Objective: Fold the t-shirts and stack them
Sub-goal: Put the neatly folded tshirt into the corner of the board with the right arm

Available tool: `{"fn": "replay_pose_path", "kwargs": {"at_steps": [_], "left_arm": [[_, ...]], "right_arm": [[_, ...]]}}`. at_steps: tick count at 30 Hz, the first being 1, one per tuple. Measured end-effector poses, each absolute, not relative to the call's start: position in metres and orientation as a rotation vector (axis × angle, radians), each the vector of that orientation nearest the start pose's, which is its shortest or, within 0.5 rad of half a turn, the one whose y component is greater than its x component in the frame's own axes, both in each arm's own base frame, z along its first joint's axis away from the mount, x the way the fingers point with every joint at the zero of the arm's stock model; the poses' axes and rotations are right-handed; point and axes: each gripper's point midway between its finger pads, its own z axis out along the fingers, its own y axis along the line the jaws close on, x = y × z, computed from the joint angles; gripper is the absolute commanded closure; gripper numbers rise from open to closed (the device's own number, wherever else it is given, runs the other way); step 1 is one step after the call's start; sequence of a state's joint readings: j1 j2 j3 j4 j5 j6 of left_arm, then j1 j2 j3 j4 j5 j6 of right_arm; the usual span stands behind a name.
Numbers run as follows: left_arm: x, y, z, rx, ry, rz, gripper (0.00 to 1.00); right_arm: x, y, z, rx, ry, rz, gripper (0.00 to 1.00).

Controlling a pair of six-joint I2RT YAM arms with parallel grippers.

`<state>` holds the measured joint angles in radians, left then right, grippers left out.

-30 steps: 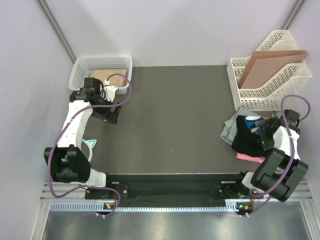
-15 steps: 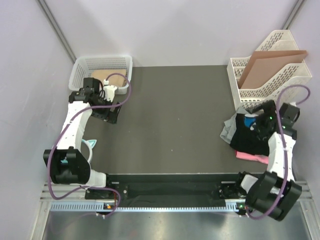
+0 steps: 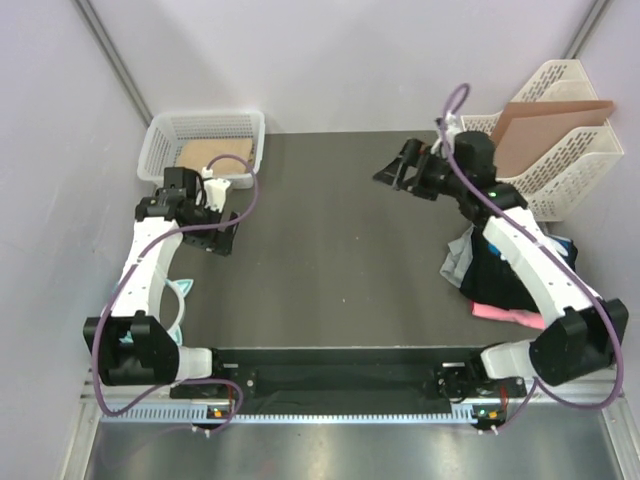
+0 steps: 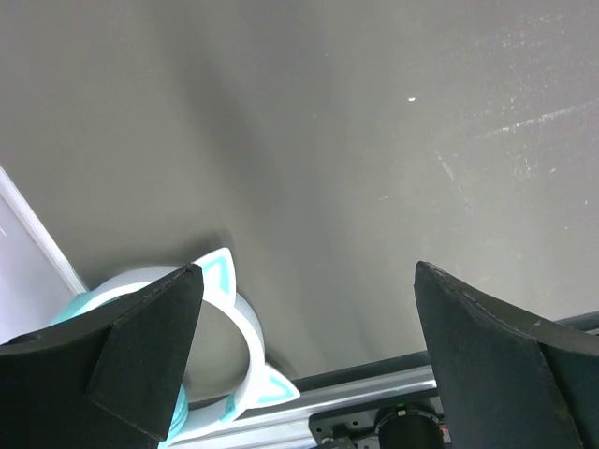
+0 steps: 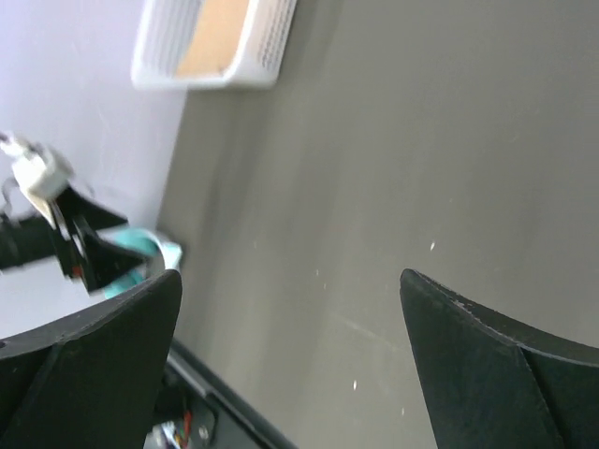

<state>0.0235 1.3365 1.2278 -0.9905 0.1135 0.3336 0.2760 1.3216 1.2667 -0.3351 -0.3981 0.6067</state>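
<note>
The t-shirts lie in a crumpled pile at the table's right edge: the black one (image 3: 497, 275) on top, the grey one (image 3: 457, 258) at its left, the pink one (image 3: 503, 313) sticking out at the front. My right gripper (image 3: 393, 172) is open and empty, held above the bare table at the back, well left of the pile; the right wrist view (image 5: 290, 278) shows only the mat between its fingers. My left gripper (image 3: 222, 238) is open and empty at the left side, in front of the basket; in the left wrist view (image 4: 306, 271) it is over bare mat.
A white basket (image 3: 160, 135) with something brown inside stands at the back left and also shows in the right wrist view (image 5: 267, 42). A white file rack (image 3: 530, 185) holds a brown cardboard sheet (image 3: 540, 125) at the back right. A teal-and-white ring with pointed ears (image 4: 229, 309) lies near the left front edge.
My right arm has swung from over the shirt pile up and left to the back middle of the table, carrying nothing. My left gripper has shifted slightly toward the front.
</note>
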Motion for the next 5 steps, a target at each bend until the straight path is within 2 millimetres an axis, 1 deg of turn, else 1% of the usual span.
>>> {"fn": "replay_pose_path", "kwargs": {"at_steps": [2, 5], "left_arm": [[0.287, 0.001, 0.161, 0.429, 2.616, -0.034, 0.01], [0.287, 0.003, 0.158, 0.402, 2.608, -0.034, 0.01]], "right_arm": [[0.356, 0.216, 0.284, 0.001, 2.11, 0.956, 0.0], [0.357, 0.236, 0.274, -0.067, 2.162, 0.939, 0.0]]}}
